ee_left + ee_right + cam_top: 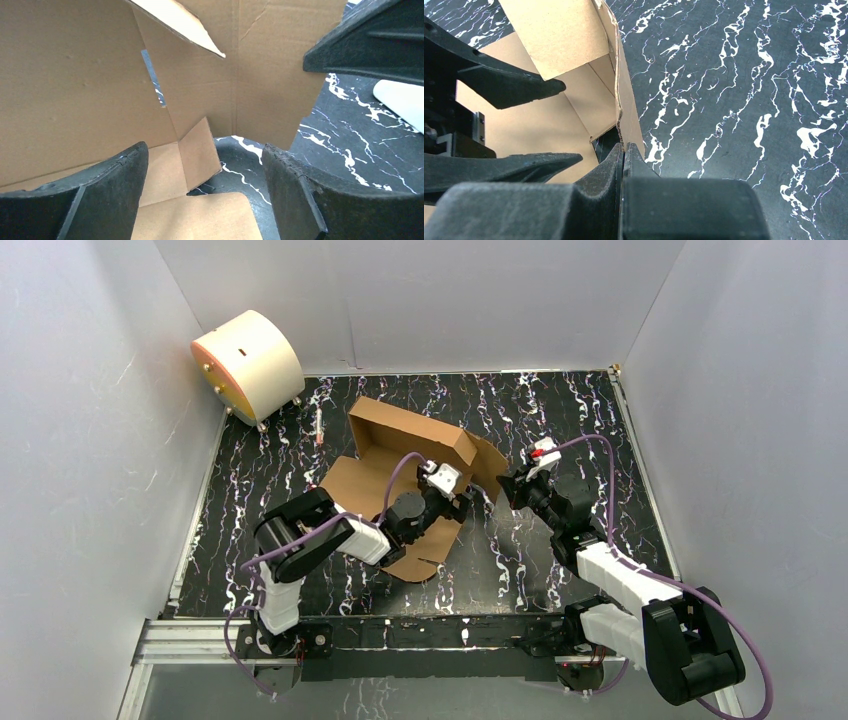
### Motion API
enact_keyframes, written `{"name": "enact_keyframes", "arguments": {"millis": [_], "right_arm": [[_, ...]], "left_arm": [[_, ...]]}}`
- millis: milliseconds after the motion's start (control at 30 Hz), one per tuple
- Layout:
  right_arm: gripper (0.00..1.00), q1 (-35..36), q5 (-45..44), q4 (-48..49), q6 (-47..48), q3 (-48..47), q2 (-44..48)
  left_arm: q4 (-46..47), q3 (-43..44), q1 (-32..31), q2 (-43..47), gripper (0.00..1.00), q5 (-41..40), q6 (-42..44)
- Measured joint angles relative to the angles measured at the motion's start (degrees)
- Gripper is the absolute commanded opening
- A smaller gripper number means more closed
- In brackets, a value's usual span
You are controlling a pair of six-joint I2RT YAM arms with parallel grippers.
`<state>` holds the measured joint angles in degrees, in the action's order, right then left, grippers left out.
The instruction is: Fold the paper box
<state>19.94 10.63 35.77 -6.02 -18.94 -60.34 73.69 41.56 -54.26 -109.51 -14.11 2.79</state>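
The brown cardboard paper box (pixel 400 455) lies partly folded at the table's middle, its far wall and right side flap raised. My left gripper (pixel 462 502) is open over the box's near right part; in the left wrist view its fingers (pixel 110 190) straddle a small raised corner tab (pixel 200 150) without touching it. My right gripper (pixel 505 490) is shut on the edge of the raised right side flap (pixel 626 107), which stands upright between its pads. The box's inside panels (pixel 75 95) fill the left wrist view.
A cream cylindrical drum with an orange face (pixel 247 362) stands at the far left corner. A thin stick (pixel 318 426) lies on the black marbled table (pixel 560 430) left of the box. White walls close in three sides.
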Motion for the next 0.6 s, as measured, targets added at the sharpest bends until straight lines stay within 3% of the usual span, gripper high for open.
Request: {"name": "enact_keyframes", "arguments": {"millis": [367,600], "right_arm": [[0.05,0.00,0.02,0.00,0.11,0.00,0.00],[0.06,0.00,0.04,0.00,0.15,0.00,-0.02]], "left_arm": [[-0.31,4.20,-0.04,-8.55,0.78,-3.56,1.73],[-0.44,6.40,1.14,-10.21,0.55,-6.78,1.99]]}}
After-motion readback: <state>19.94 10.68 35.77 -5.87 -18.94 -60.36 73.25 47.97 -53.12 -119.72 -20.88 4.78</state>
